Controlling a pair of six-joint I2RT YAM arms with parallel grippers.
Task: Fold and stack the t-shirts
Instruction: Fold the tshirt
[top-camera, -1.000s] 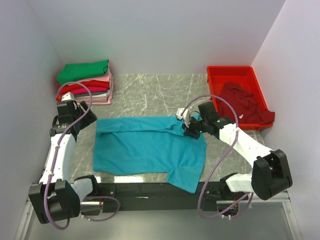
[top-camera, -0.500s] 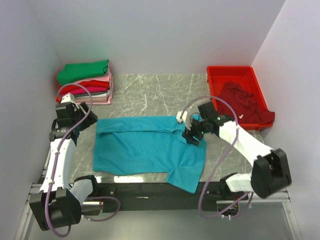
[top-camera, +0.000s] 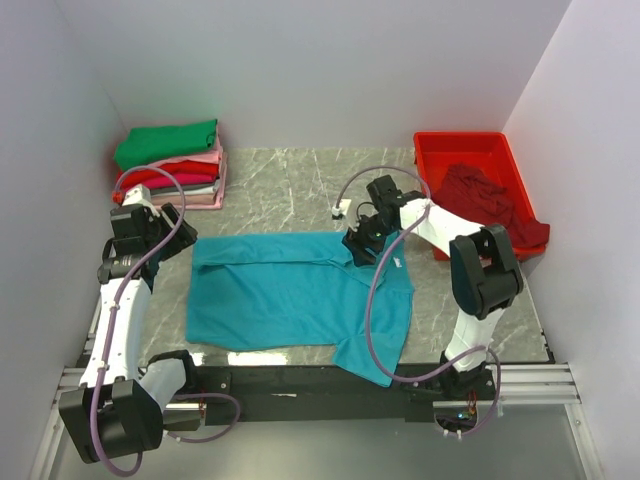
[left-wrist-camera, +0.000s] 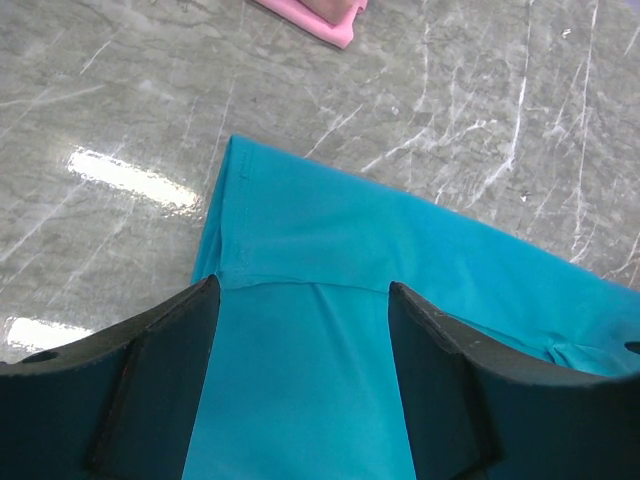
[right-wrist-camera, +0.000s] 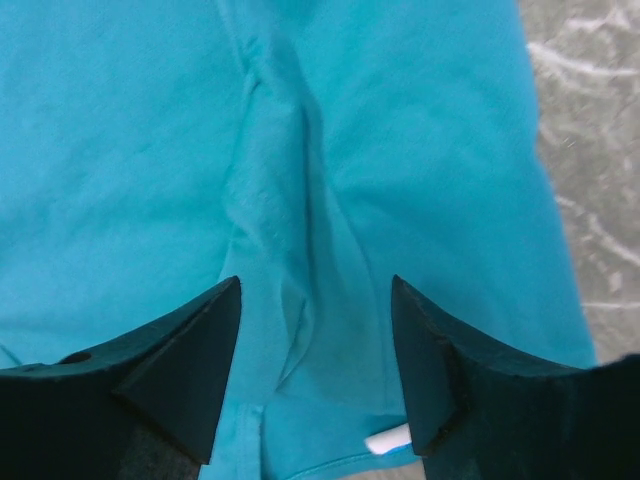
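Observation:
A teal-blue t-shirt lies spread flat on the marble table, its upper edge folded over. My right gripper hovers open over the shirt's upper right part; in the right wrist view the right gripper straddles a wrinkled ridge of teal cloth near a white label. My left gripper is open at the shirt's upper left corner; in the left wrist view the left gripper has teal cloth below it and nothing held. A stack of folded t-shirts, green on top, sits back left.
A red plastic tray at the back right holds a crumpled dark maroon t-shirt that spills over its near rim. Bare marble lies between stack and tray. A pink edge of the stack shows in the left wrist view.
The right gripper has opened and let go of the teal shirt, then shifted left and back along its upper edge. The left arm has barely moved.

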